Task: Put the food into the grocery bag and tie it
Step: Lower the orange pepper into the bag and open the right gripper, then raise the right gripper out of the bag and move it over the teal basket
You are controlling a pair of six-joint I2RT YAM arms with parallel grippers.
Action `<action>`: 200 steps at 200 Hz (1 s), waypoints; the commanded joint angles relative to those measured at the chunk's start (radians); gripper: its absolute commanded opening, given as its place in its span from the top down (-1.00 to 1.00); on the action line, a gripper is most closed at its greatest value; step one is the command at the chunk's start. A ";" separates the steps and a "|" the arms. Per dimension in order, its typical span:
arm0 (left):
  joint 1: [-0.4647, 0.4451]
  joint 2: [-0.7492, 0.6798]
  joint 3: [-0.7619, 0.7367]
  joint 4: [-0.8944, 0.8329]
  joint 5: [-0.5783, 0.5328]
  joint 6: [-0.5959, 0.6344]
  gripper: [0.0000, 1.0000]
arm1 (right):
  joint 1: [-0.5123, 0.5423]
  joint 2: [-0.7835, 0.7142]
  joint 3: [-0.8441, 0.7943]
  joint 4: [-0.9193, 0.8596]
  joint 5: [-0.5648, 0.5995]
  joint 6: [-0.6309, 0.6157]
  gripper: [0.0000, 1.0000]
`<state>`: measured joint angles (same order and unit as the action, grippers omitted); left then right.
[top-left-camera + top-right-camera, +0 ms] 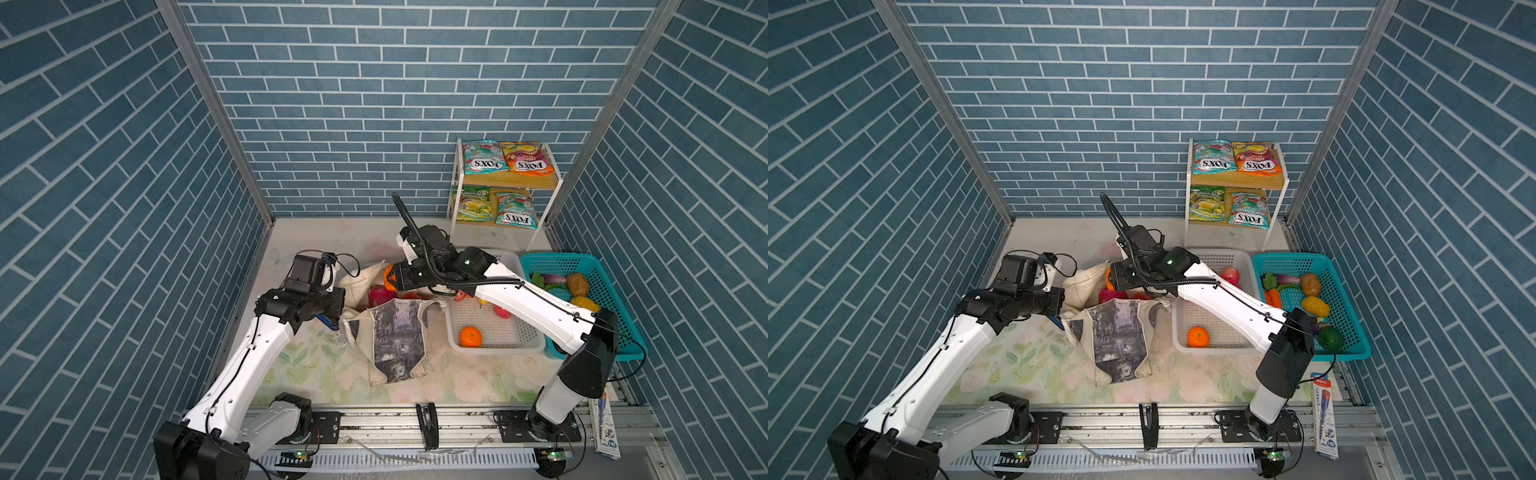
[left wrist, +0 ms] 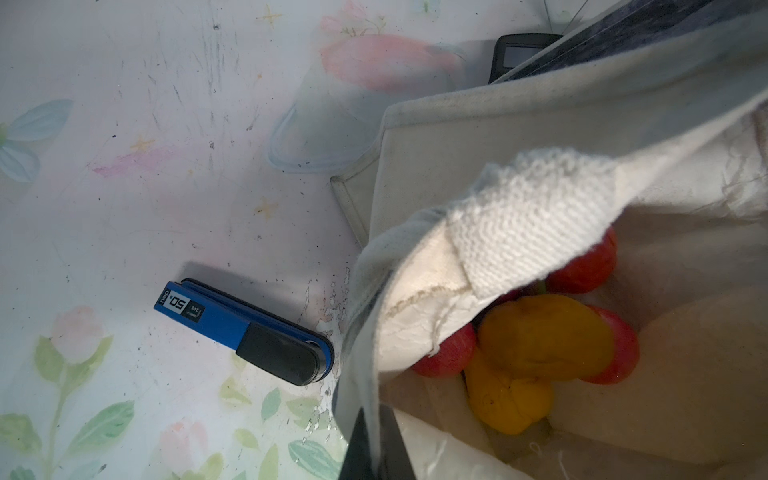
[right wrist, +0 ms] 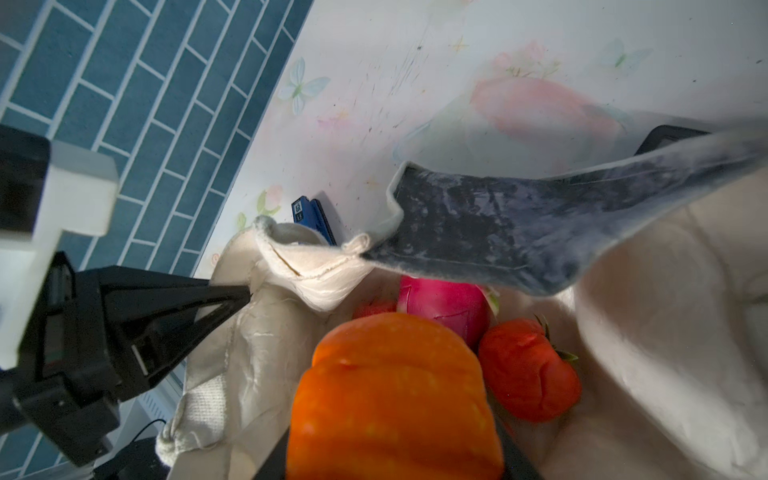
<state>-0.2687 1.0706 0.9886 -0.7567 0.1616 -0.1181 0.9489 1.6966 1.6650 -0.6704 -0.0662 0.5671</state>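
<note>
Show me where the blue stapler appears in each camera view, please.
Top view: the blue stapler peeks out under the left arm, beside the grocery bag.
Top view: same spot, mostly hidden.
Left wrist: whole, lying on the table beside the bag.
Right wrist: only one end shows behind the bag's rim.
Shared landmark: the grocery bag.

Left arm [image 1: 249,357]: base at the near-left corner of the tabletop, forearm sloping up and inward, wrist turned to the right, low over the left-middle of the tabletop.

Left gripper [image 3: 239,296]: jaws pressed together, pinching the cream rim of the grocery bag [image 3: 316,270]. Cloth runs between the fingers in the left wrist view.

Right arm [image 1: 536,309]: base at the near edge, right side. Elbow raised, forearm stretched leftward to mid-tabletop.

Right gripper [image 3: 392,428]: angled downward, jaws partly apart, clamped on both sides of an orange piece [image 3: 390,374] above the bag's mouth.
</note>
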 commanded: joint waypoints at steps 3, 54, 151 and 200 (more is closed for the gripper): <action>0.003 -0.009 -0.008 -0.007 0.004 0.009 0.90 | 0.010 0.030 0.035 -0.047 -0.017 -0.044 0.12; 0.003 -0.006 -0.007 -0.009 -0.001 0.009 0.90 | 0.017 0.085 0.068 -0.114 -0.009 -0.049 0.05; 0.003 -0.006 -0.008 -0.010 -0.002 0.010 0.91 | 0.017 0.121 0.087 -0.147 -0.001 -0.056 -0.27; 0.004 -0.006 -0.008 -0.012 -0.005 0.011 0.90 | 0.017 0.114 0.114 -0.168 0.030 -0.073 -0.98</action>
<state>-0.2687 1.0706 0.9886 -0.7570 0.1574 -0.1181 0.9611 1.8046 1.7370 -0.7982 -0.0631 0.5224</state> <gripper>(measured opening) 0.056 0.985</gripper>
